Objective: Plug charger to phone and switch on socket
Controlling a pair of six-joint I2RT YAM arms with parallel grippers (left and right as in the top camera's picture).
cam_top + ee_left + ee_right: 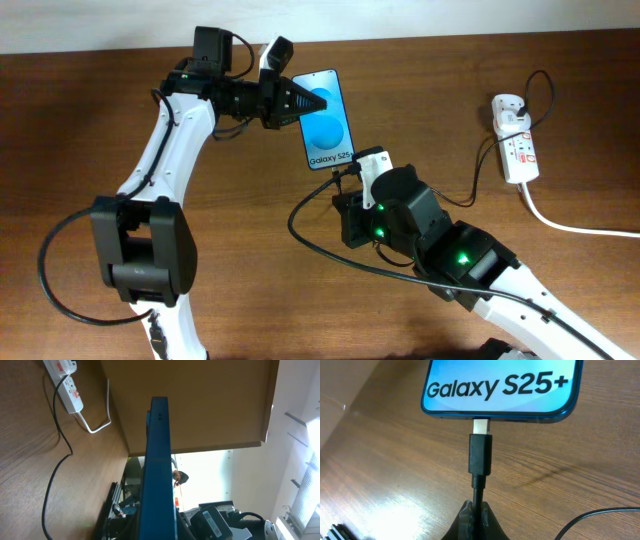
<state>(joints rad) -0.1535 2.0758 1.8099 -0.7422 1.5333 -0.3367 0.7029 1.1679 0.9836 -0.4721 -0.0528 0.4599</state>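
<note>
The phone (327,118) has a light blue screen reading "Galaxy S25+". My left gripper (292,100) is shut on its far end and holds it; in the left wrist view its blue edge (157,460) runs up the middle. My right gripper (479,512) is shut on the charger (480,455), a thin black cable. Its metal connector tip meets the port in the phone's bottom edge (500,415). The socket (515,145), a white power strip with red switches, lies at the right with the white plug adapter (508,110) on it. It also shows in the left wrist view (67,385).
The socket's thick white cord (580,227) runs off to the right edge. The charger's black cable (480,180) loops over the wooden table (250,230) between the socket and my right arm. The table's far edge lies just behind the phone.
</note>
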